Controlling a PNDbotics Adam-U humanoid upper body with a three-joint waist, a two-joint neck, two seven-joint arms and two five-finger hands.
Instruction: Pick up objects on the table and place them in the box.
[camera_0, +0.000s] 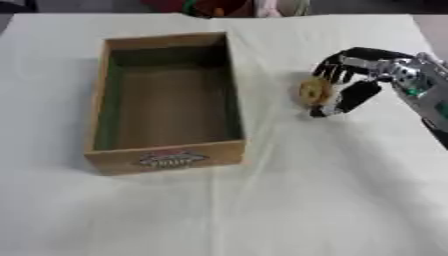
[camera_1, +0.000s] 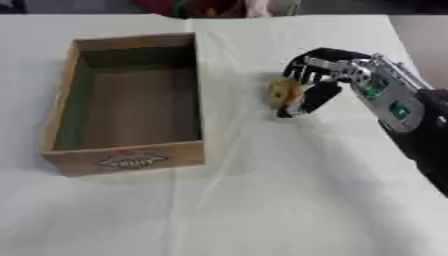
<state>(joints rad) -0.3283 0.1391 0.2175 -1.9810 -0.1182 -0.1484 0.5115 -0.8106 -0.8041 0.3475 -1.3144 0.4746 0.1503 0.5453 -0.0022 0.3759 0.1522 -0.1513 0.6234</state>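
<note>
Here the right hand (camera_1: 319, 82) curls round a yellowish round thing (camera_1: 283, 92), right of the box (camera_1: 127, 159).

Round tan object (camera_0: 313, 91) beside empty cardboard box (camera_0: 166, 158)

A white cloth (camera_0: 289, 200) covers the table — creased, evenly lit; beyond its far edge, blurred red and green shapes (camera_0: 210, 7).
</note>
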